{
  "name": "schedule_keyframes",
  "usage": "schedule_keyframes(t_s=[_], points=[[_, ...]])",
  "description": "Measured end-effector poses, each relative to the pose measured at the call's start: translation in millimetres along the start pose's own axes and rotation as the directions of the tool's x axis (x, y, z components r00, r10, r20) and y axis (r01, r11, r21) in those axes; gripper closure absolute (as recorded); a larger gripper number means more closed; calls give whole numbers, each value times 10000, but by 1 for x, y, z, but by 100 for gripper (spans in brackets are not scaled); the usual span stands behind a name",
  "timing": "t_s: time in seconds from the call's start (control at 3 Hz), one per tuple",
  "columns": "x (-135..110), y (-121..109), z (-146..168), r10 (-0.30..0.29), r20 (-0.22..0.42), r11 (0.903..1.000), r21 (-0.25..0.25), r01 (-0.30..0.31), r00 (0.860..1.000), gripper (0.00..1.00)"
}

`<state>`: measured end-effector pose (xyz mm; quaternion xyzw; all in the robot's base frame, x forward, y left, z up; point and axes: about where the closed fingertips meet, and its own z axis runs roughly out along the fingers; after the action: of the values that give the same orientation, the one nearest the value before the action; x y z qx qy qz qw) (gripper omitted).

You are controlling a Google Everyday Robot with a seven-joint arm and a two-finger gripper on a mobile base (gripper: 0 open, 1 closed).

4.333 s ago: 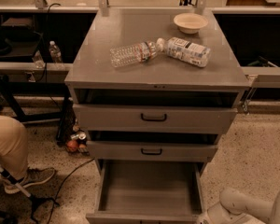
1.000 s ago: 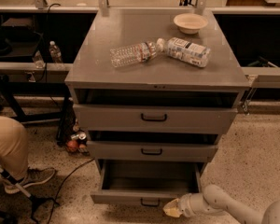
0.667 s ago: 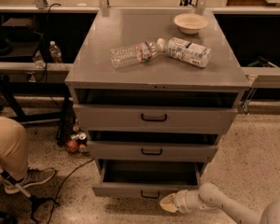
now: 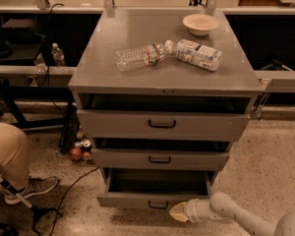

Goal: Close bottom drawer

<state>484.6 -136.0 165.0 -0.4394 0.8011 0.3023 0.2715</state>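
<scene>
Bottom drawer (image 4: 137, 199) part-open at the cabinet (image 4: 113, 80) base, front running left-right. Gripper (image 4: 179, 213) just outside the front's lower right; clenched or released: clenched. Judged push: straight inward

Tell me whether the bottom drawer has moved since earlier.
Yes. The bottom drawer has slid inward, toward the middle drawer front, with the gripper at its front's right end.

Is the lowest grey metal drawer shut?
Partly open. The lowest grey metal drawer juts out, its tray visible from above; the gripper is at its front.
</scene>
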Motion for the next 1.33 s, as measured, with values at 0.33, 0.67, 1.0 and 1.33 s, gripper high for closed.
schedule_keyframes(t_s=[0.33, 0.67, 1.0, 1.33], points=[[1, -17, -5, -424, -228, 9978, 503, 435, 9988, 100], [6, -43, -14, -875, -542, 9889, 1158, 933, 9947, 100], [10, -64, -14, -1099, -773, 9799, 1586, 1210, 9909, 100], [10, -83, -12, -1335, -890, 9697, 1937, 1487, 9870, 100]])
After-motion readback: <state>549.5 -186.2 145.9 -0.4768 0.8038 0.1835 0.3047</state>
